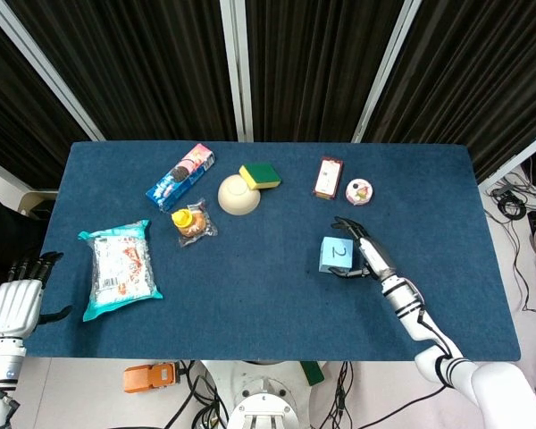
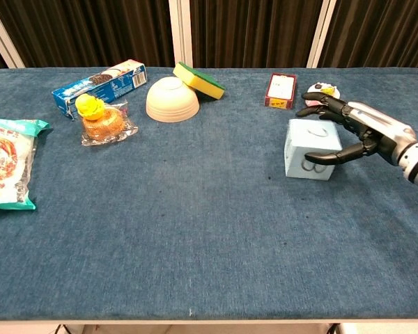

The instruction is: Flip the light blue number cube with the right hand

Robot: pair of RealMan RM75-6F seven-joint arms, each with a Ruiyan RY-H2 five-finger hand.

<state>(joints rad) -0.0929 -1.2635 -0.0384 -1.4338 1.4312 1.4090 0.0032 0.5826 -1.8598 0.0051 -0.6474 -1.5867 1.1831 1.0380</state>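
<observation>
The light blue number cube [image 1: 337, 256] [image 2: 310, 149] rests flat on the blue table, right of centre. A 2 faces up in the head view and a curved digit marks its front face in the chest view. My right hand [image 1: 366, 257] [image 2: 348, 132] cups it from the right with fingers spread. The fingers [image 2: 320, 104] reach past the cube's far edge and the thumb lies just in front of its near face. I see no firm grip. My left hand [image 1: 18, 299] hangs open off the table's left front corner.
Behind the cube lie a red card box [image 1: 328, 177] [image 2: 281, 90] and a small round tin [image 1: 359, 191]. Further left are an upturned bowl [image 2: 172, 99], a sponge [image 2: 198, 80], a cookie box [image 2: 99, 80], a yellow-toy packet [image 2: 101, 118] and a snack bag [image 1: 121, 268].
</observation>
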